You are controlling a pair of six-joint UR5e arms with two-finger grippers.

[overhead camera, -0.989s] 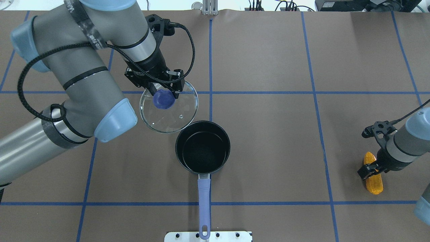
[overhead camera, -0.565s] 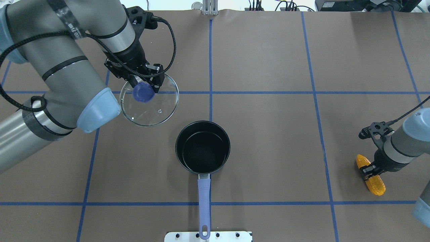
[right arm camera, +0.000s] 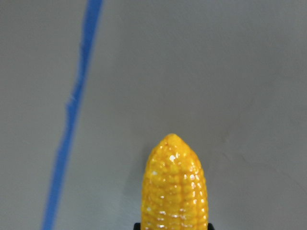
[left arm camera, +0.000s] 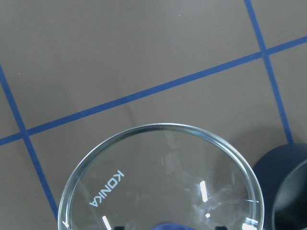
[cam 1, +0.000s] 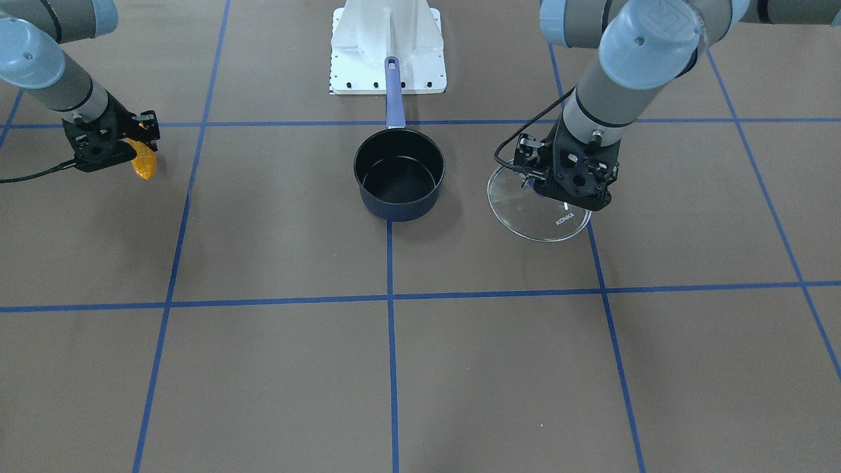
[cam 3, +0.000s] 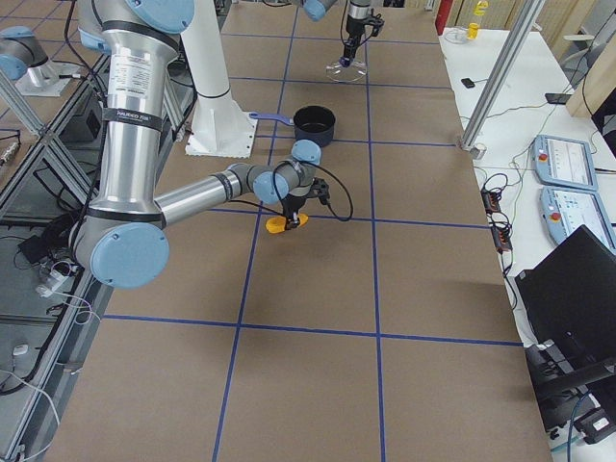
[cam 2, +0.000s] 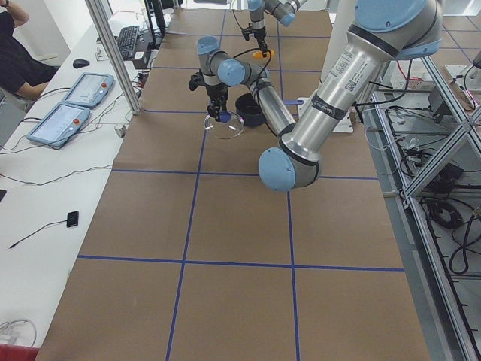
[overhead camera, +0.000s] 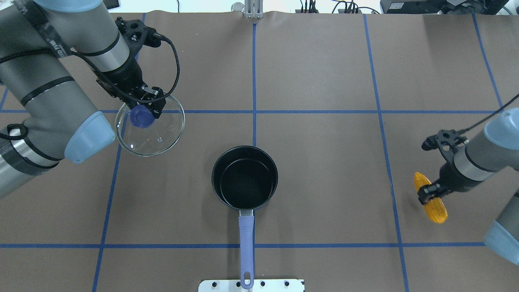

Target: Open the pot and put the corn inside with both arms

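Overhead, from left to right: at upper left the left gripper (overhead camera: 142,110) is closed on the blue knob (overhead camera: 140,118) of the glass lid (overhead camera: 159,136), held well apart from the pot (overhead camera: 244,183). The pot stands uncovered at frame centre, its handle (overhead camera: 245,243) pointing to the bottom edge. At far right the right gripper (overhead camera: 429,191) is clamped across the middle of the corn (overhead camera: 436,209), whose long axis runs roughly top to bottom, tapered end uppermost. The pot's mouth lies well to the left of the held corn. The carry therefore falls to the right arm, and the cob probably needs tilting to enter.
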